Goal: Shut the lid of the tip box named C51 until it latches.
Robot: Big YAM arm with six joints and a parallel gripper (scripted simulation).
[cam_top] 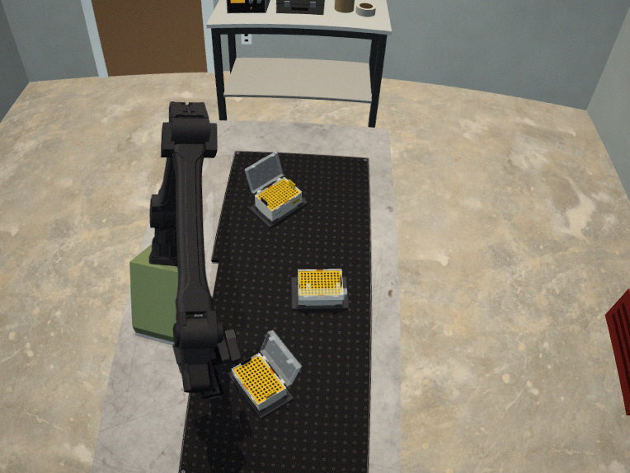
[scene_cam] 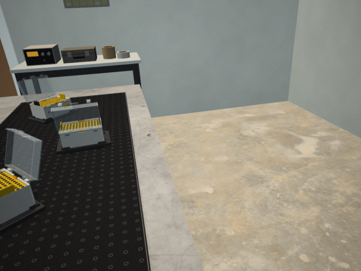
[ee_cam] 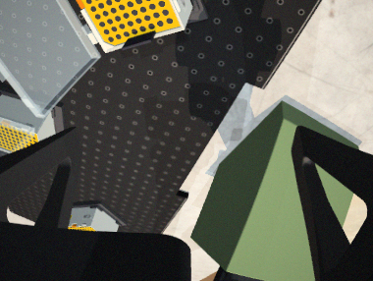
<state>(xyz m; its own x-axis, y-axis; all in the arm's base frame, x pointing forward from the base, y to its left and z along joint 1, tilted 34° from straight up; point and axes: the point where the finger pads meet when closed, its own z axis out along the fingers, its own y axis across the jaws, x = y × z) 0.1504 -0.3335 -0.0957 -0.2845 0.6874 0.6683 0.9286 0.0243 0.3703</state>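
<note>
Three grey tip boxes with yellow racks stand in dark holder plates, clear lids open. The H1 box [cam_top: 277,209] [scene_cam: 39,112] is farthest, its lid [cam_top: 265,172] up. The H2 box [cam_top: 319,302] [scene_cam: 81,139] is in the middle, its lid [scene_cam: 77,112] up. The H3 box [cam_top: 258,381] [scene_cam: 17,200] [ee_cam: 139,20] is nearest in the top view, its lid [cam_top: 280,358] [scene_cam: 23,154] [ee_cam: 39,54] up. All look seated. No sticker ID is legible. My gripper [cam_top: 222,370] [ee_cam: 186,139] is open and empty, above and left of the H3 box in the top view; the exterior view does not show it.
The green base block [cam_top: 152,300] [ee_cam: 255,196] stands beside the black perforated board [cam_top: 331,371] [scene_cam: 87,204]. The raised H3 lid stands on the side toward the H2 box. A bench [cam_top: 298,22] [scene_cam: 78,63] with equipment stands beyond the table.
</note>
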